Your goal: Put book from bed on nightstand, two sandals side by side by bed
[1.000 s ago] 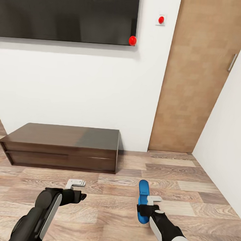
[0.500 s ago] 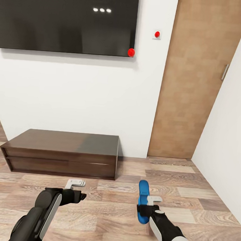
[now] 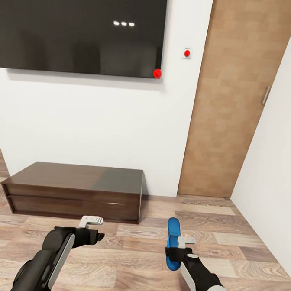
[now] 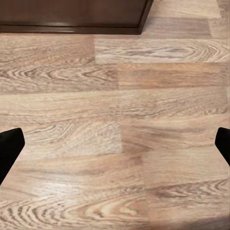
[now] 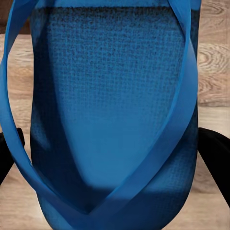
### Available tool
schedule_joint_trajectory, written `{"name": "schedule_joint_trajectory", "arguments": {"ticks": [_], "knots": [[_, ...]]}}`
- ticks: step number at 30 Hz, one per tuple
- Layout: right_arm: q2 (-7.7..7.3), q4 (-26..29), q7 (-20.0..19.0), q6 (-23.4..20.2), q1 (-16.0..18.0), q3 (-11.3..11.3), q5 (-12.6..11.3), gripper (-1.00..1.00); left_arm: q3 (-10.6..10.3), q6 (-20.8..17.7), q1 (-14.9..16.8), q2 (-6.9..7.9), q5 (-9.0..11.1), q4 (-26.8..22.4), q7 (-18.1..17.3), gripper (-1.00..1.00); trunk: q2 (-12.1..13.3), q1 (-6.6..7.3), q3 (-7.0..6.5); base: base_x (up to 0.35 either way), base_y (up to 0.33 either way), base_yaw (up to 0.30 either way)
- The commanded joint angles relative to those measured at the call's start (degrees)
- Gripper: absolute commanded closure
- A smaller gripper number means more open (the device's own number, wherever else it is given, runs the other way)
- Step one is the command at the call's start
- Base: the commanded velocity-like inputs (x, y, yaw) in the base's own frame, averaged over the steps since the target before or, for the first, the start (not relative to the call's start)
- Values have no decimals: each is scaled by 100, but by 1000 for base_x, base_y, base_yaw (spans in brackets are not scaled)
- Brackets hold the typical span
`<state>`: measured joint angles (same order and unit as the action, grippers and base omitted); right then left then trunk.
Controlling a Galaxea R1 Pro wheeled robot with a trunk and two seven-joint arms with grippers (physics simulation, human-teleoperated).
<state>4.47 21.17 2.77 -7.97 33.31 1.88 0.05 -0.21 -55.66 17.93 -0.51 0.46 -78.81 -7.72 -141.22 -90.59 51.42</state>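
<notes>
One bright blue sandal (image 3: 172, 233) is held above the wood floor, with my right gripper (image 3: 174, 253) shut on its near end. In the right wrist view the sandal (image 5: 112, 96) shows its textured sole and crossed straps between the two dark fingertips (image 5: 216, 154). My left gripper (image 3: 97, 237) hovers over bare floor at the left. In the left wrist view the left gripper (image 4: 115, 146) stands wide open with nothing in it. The book, the bed, the nightstands and the other sandal are out of view.
A long low dark TV cabinet (image 3: 73, 190) stands against the white wall ahead, under a wall-mounted black screen (image 3: 80, 28). A closed wooden door (image 3: 235, 104) is at the right, and a white side wall (image 3: 278, 172) closes in beyond it.
The whole picture has shifted: screen, cabinet and door now sit lower in the head view, so the camera moved. Both arms keep their pose, and the sandal stays in the right gripper.
</notes>
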Motion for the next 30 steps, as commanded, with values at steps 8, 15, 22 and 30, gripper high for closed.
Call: {"name": "schedule_joint_trajectory", "arguments": {"ticks": [8,15,22,30], "knots": [[1,10,30,-38,0,21,2,100,4,0,3,-1,-4,-3,-11,-100,320,178,-138,0,0,0],[1,10,27,-38,0,21,0,100,2,24,1,-1,0,-5,-11,-100,600,331,-264,0,0,0],[-2,11,25,-38,0,17,3,100,9,27,0,-1,4,-8,-11,-100,881,485,-389,0,0,0],[-3,10,26,-38,0,15,3,100,12,27,1,-1,3,-3,-11,-100,1202,661,-533,0,0,0]]}}
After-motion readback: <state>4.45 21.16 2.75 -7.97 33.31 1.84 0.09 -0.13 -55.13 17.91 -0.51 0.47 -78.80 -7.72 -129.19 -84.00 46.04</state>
